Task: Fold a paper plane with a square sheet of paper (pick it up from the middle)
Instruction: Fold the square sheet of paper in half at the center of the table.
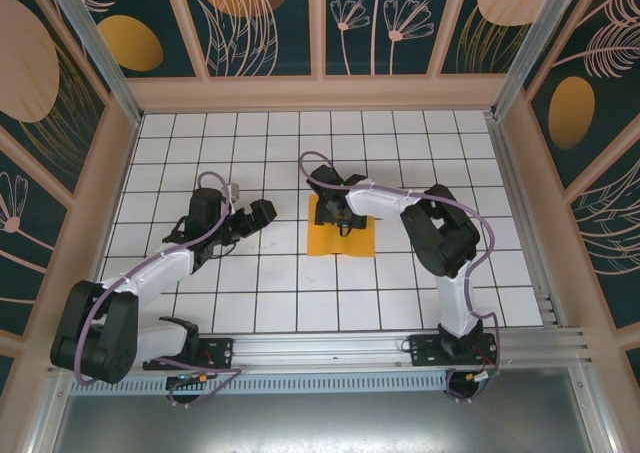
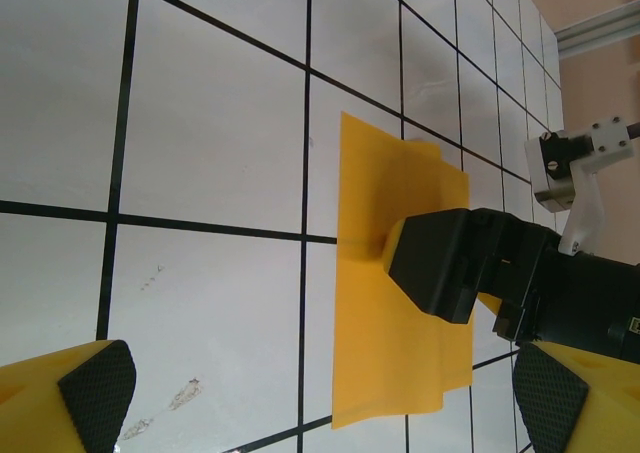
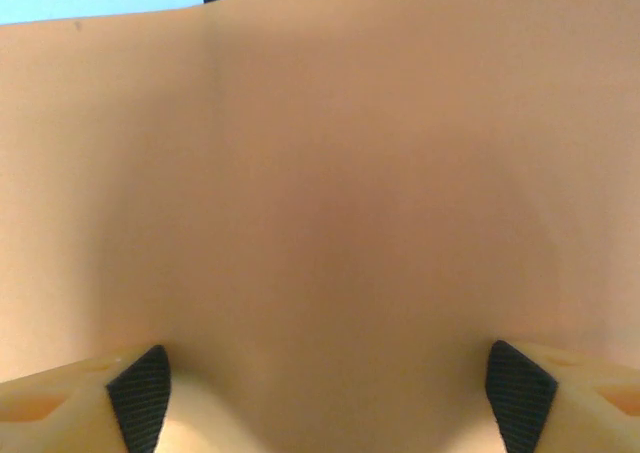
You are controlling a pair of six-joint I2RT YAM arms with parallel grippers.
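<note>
We count 1 sheet (image 1: 340, 243) and 2 grippers. The sheet lies flat on the table (image 1: 400, 143), near its middle. The right gripper (image 1: 338, 216) is down on the sheet's far half, its 2 pads (image 3: 140, 393) wide apart over the paper. The left gripper (image 1: 262, 213) hangs over the table left of the sheet, jaws also wide apart.

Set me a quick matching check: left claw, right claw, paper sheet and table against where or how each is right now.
1 left claw
2 right claw
3 square sheet of paper
4 table

A white tiles, black lines
B down at the sheet's middle
C orange-yellow, lying on the tiles
D open above bare tiles, left of the sheet

Pairs: 1-D, 2-B, 3-C, 4-A
</note>
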